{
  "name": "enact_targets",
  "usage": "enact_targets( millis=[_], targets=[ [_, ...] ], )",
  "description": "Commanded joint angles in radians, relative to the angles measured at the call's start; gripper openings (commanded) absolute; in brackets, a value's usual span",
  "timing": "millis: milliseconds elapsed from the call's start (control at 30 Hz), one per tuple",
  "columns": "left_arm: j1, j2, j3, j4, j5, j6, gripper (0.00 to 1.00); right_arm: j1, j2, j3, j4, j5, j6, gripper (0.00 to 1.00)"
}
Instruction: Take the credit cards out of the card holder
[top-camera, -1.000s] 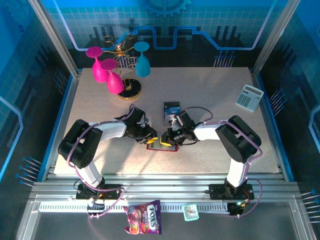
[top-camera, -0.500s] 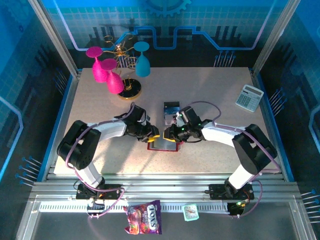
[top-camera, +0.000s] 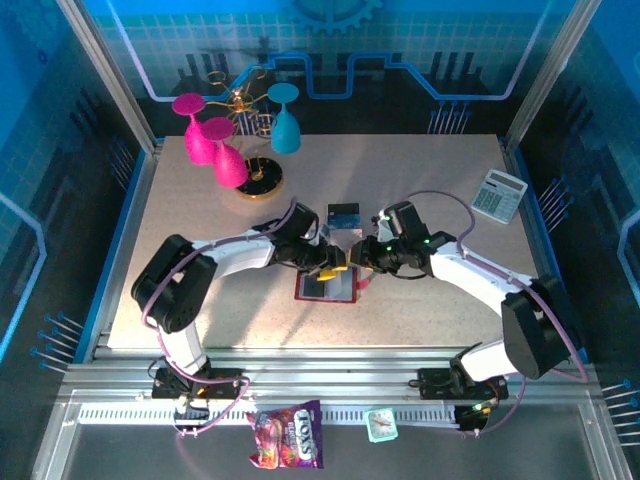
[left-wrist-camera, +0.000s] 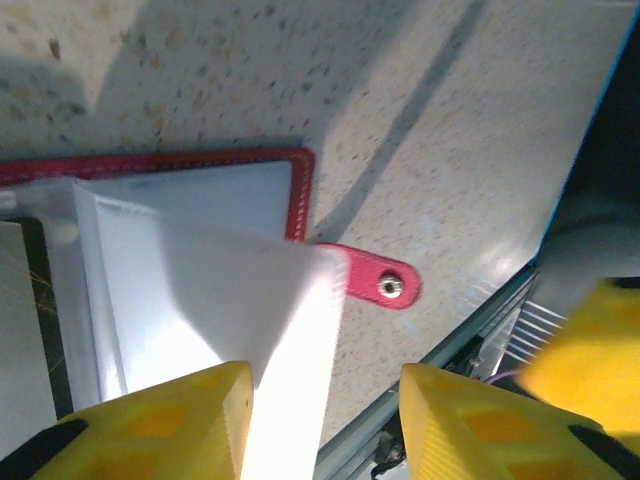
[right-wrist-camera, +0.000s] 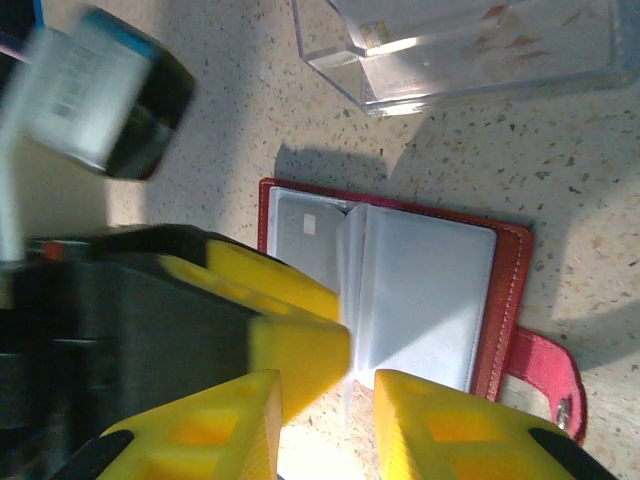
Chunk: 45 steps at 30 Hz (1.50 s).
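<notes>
The red card holder (top-camera: 327, 287) lies open on the table, its grey-white pocket leaves fanned out (right-wrist-camera: 420, 295) and its snap tab (left-wrist-camera: 385, 285) pointing aside. A dark-edged credit card (right-wrist-camera: 303, 237) sits in its left pocket. A dark credit card (top-camera: 343, 212) lies on the table behind it. My left gripper (top-camera: 336, 262) (left-wrist-camera: 325, 425) hovers open over the holder, one leaf beside its left finger. My right gripper (top-camera: 361, 258) (right-wrist-camera: 328, 435) is open too, a thin leaf edge standing loose in its gap.
A clear plastic box (right-wrist-camera: 470, 45) stands just behind the holder. A calculator (top-camera: 498, 195) lies at the far right. Pink goblets (top-camera: 215, 145) and a blue one (top-camera: 285, 125) stand on a gold rack at the far left. A candy bag (top-camera: 287, 436) rests on the front rail.
Both grippers have lifted and shifted towards the far side above the holder, and their jaws have widened. The holder now lies spread open, in about the same spot.
</notes>
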<state>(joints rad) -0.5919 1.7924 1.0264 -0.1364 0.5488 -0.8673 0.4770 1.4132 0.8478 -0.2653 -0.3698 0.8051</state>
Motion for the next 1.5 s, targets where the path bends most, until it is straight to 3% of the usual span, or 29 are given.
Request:
enact_targets(
  millis=[0,400,800,1000,1467],
  targets=[
    [-0.017,0.041,0.016,0.029,0.025,-0.035,0.45,-0.015,-0.036,-0.018,-0.045,0.019,-0.023,0.32],
    [-0.01,-0.004,0.021,0.007,-0.016,-0.014,0.5,-0.012,-0.043,-0.027,-0.037,0.001,-0.012,0.32],
    [0.144,-0.13,-0.133,0.002,-0.018,0.033,0.49,0.106,0.082,0.059,-0.009,-0.011,0.02,0.3],
    [0.167,-0.109,-0.14,-0.006,0.012,0.064,0.48,0.157,0.155,0.104,0.002,-0.019,0.03,0.28],
    [0.183,-0.087,-0.193,0.002,-0.012,0.077,0.27,0.199,0.342,0.204,-0.022,-0.051,0.01,0.21]
  ],
)
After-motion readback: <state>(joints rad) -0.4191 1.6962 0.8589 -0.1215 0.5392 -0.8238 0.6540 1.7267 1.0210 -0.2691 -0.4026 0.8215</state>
